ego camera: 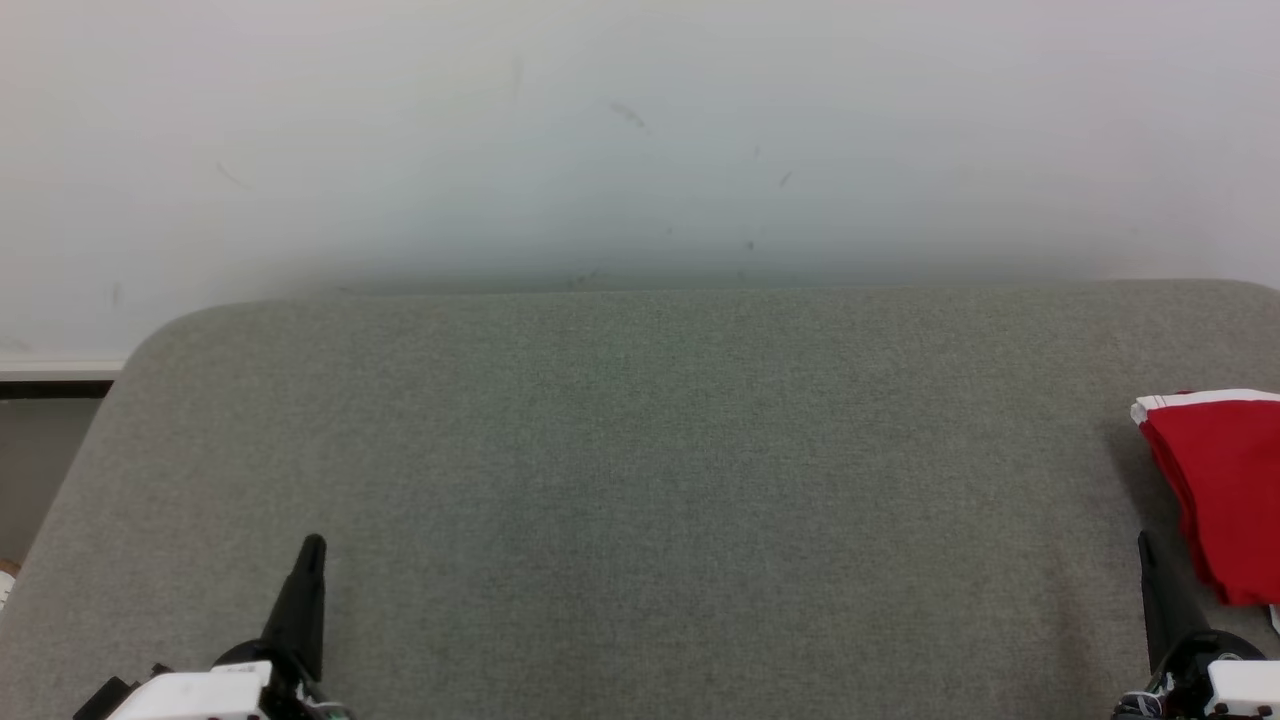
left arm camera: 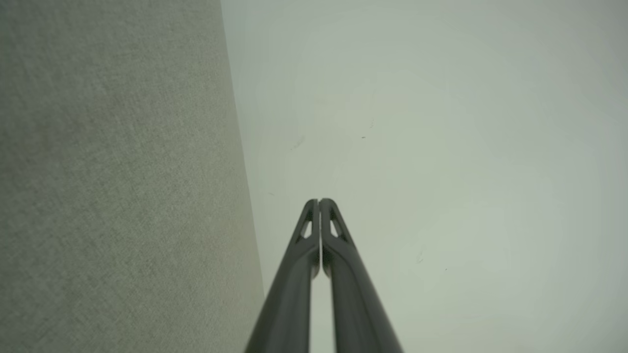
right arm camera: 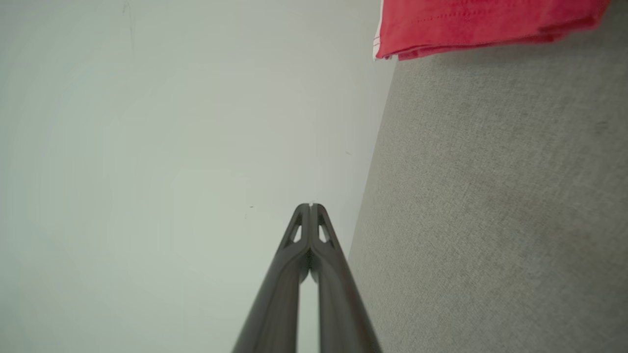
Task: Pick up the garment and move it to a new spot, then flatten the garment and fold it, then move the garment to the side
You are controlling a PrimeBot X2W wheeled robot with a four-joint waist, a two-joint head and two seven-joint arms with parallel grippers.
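Red with a white trim, the folded garment (ego camera: pixel 1222 490) lies at the right edge of the grey fabric surface (ego camera: pixel 640 450), just beside the right gripper (ego camera: pixel 1146 545). That gripper and the left gripper (ego camera: pixel 313 545), at the near left, both have their fingers pressed together, holding nothing.

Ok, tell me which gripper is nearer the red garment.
Right. The right gripper sits just left of the red garment, close but not touching it. The left gripper is far off, across the grey surface at its opposite side.
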